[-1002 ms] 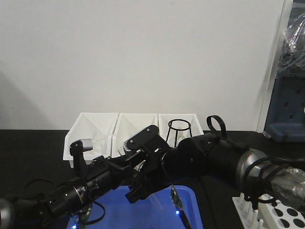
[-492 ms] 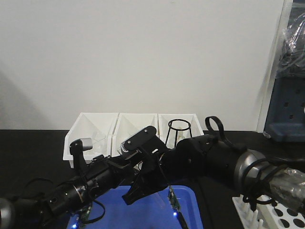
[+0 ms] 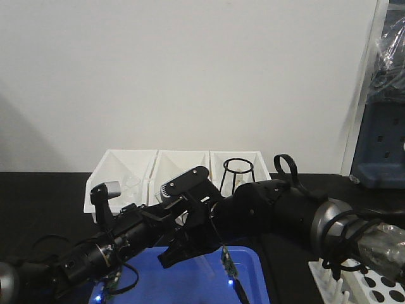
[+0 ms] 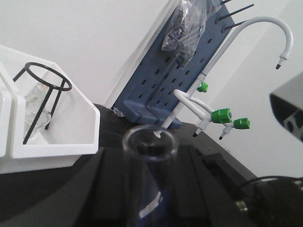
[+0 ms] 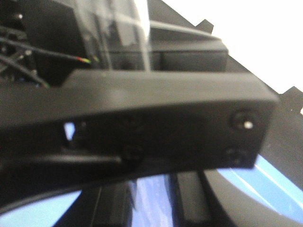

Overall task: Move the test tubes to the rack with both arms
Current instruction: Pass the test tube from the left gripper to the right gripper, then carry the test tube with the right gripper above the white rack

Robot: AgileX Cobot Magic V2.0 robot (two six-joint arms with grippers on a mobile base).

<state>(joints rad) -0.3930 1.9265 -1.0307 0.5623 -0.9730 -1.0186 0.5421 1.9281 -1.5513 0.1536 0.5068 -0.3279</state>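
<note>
In the left wrist view my left gripper [image 4: 149, 189] is shut on a clear test tube [image 4: 149, 142], whose open mouth points away between the black fingers [image 4: 109, 189]. In the front view both black arms meet over a blue tray [image 3: 209, 285]: the left gripper [image 3: 158, 221] comes from the lower left, and the right gripper [image 3: 180, 250] reaches in from the right. In the right wrist view the tube [image 5: 125, 33] runs behind a black bar, and the right fingers [image 5: 189, 198] stand on either side of a pale strip. The fingertips are hidden. The white rack [image 3: 354, 282] is at the lower right.
White bins [image 3: 126, 168] stand along the back wall, one holding a black wire tripod [image 3: 238, 172]. It also shows in the left wrist view [image 4: 42, 94], with a beaker [image 4: 35, 101] under it. A blue pegboard [image 4: 175, 75] and white faucet [image 4: 255, 28] stand to the right.
The right gripper has shifted a little to the left. The left arm has barely moved.
</note>
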